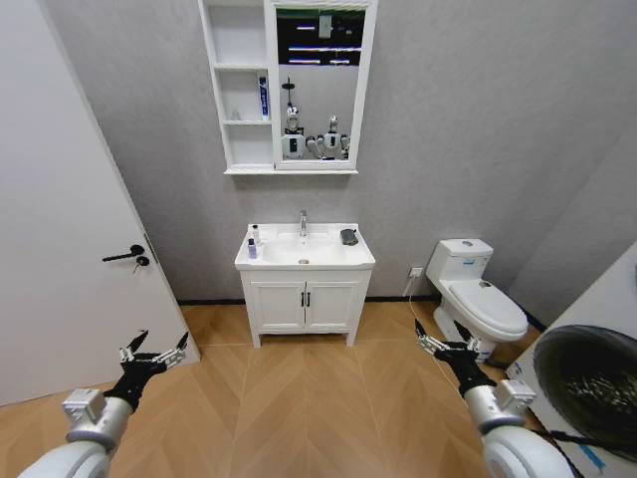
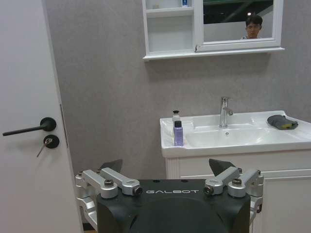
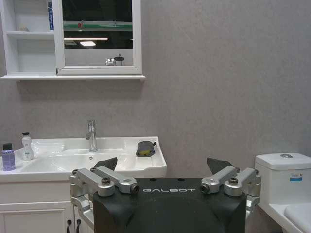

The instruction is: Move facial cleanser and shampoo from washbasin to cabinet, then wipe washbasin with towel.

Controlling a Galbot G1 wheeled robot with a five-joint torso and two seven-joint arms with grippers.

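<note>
The white washbasin stands against the far wall under the cabinet with its mirror. On the basin's left rim stand two small bottles, a purple one with a black cap and a white one with a dark pump. I cannot tell which is the facial cleanser and which the shampoo. The dark towel lies folded on the basin's right rim. My left gripper and right gripper hover low over the floor, well short of the basin. Both are open and hold nothing.
A white door with a black handle stands on the left. A toilet is right of the two-door vanity. A white unit with a dark round opening sits near right. A blue tube stands on a cabinet shelf.
</note>
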